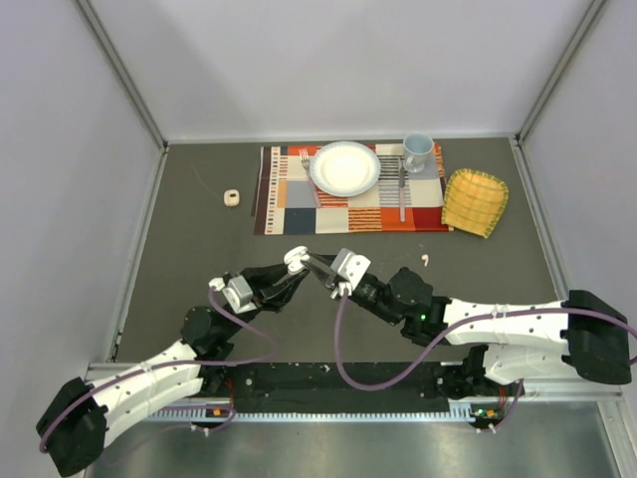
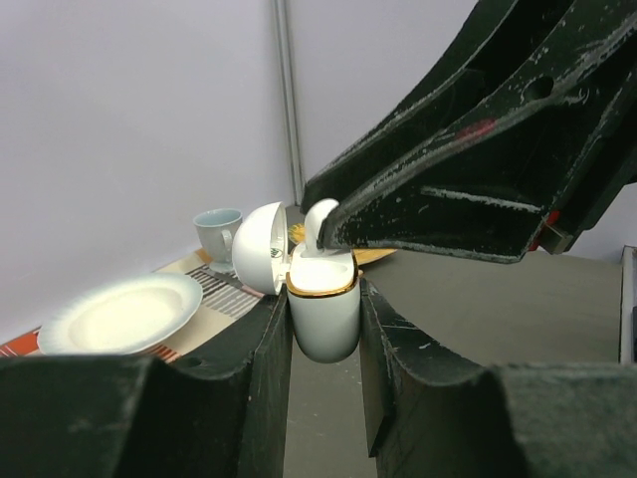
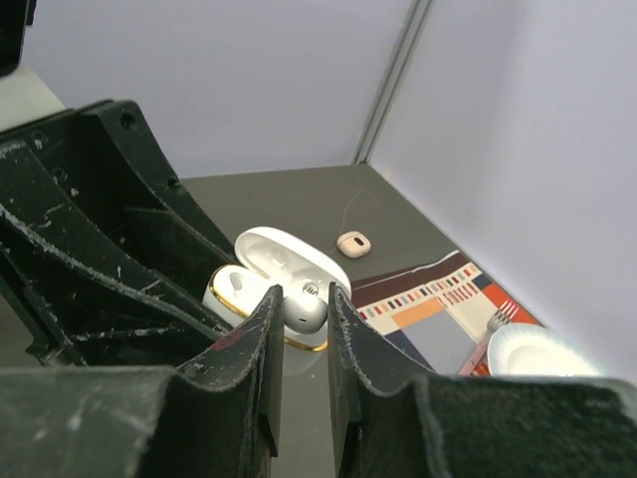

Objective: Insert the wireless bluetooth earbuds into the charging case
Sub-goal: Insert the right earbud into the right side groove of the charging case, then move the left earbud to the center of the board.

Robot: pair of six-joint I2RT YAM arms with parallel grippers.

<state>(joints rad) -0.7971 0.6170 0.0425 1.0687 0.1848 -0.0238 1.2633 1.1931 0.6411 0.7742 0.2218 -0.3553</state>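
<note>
Left hand (image 2: 323, 294): you have it pressed in on the charging case (image 2: 323, 324), one finger on each side of the white body; the case stands upright with a gold rim at its mouth; lid (image 2: 261, 247) swung open and tipped back, to the left in the left wrist view.

Right hand (image 3: 304, 299): your fingers are pinching a white earbud (image 3: 304, 307) between the tips; seen from the left wrist, this earbud sits directly over the open mouth of the case with its lower end at the rim; whether it is seated in its socket I cannot tell.

Overhead: both hands meet above the bare grey tabletop (image 1: 199, 279), nearer the placemat than your arm bases; case and earbud are up off the surface.

A loose earbud (image 1: 426, 261) lies on the tabletop just past your right arm, between it and the placemat.

On the placemat: plate (image 1: 345, 167), fork (image 1: 305, 159) to its left, knife (image 1: 402, 189) to its right, cup (image 1: 417, 151) at the far right corner; yellow cloth (image 1: 475, 202) just beside the mat's right edge; a small beige rounded object (image 1: 232, 197) sits apart to the mat's left.
</note>
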